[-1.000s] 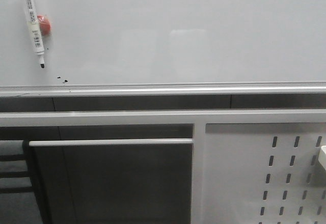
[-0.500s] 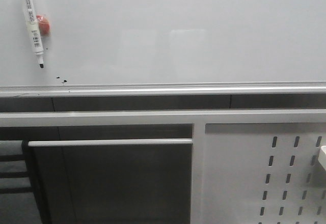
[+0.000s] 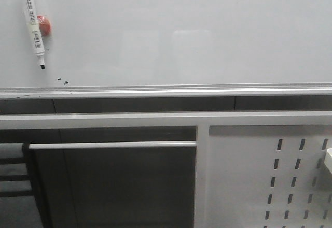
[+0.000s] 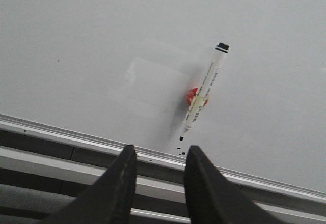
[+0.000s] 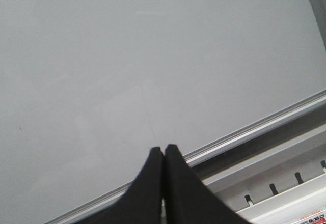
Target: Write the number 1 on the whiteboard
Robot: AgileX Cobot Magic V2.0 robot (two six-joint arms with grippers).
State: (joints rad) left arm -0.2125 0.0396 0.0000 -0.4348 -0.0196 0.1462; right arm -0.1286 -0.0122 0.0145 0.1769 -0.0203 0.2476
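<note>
The whiteboard [image 3: 181, 36] fills the upper front view, with a silver rail [image 3: 166, 90] along its near edge. No number 1 shows on it; only tiny black ink specks [image 3: 63, 80] lie near the rail. A white marker [image 3: 34, 26] with a black tip lies on the board at the far left, against a small red object [image 3: 45, 25]. In the left wrist view the marker [image 4: 204, 91] lies beyond my left gripper [image 4: 159, 152], which is open and empty over the rail. My right gripper [image 5: 163, 149] is shut and empty over the board's edge [image 5: 244, 132].
Below the board runs a white frame [image 3: 166, 119] with a horizontal bar [image 3: 111, 145]. A white metal panel with slotted holes [image 3: 290, 181] stands at the lower right; it also shows in the right wrist view [image 5: 285, 183].
</note>
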